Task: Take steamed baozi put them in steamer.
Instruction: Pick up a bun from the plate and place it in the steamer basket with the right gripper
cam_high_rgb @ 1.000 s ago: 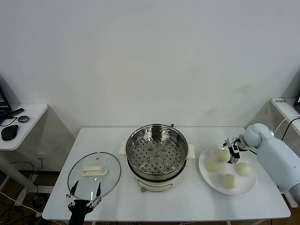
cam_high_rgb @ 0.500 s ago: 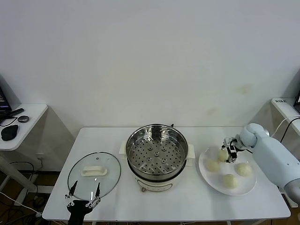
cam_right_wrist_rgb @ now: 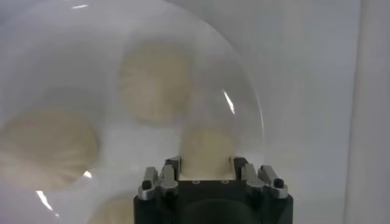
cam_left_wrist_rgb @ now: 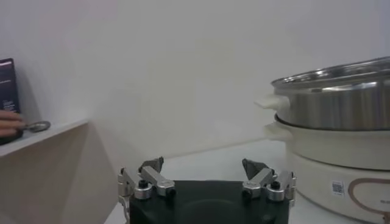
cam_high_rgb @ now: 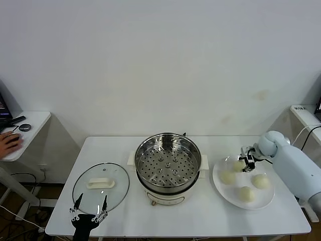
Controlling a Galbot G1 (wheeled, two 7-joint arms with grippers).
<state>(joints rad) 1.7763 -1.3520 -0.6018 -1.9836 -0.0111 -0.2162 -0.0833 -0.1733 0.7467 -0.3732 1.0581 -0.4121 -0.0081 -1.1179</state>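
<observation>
My right pincer [cam_high_rgb: 244,163] sits over the far edge of the white plate [cam_high_rgb: 223,191], near the desk's right edge; its fingers pinch one steamed baozi [cam_right_wrist_rgb: 207,148] between them. Three more baozi [cam_high_rgb: 227,177] lie on the same plate. The steamer [cam_high_rgb: 168,159] stands at the desk's middle, its perforated tray bare. The glass lid [cam_high_rgb: 100,187] lies flat by the left edge. My left pincer [cam_high_rgb: 90,211] hangs at the near left corner, fingers spread wide, nothing in them
</observation>
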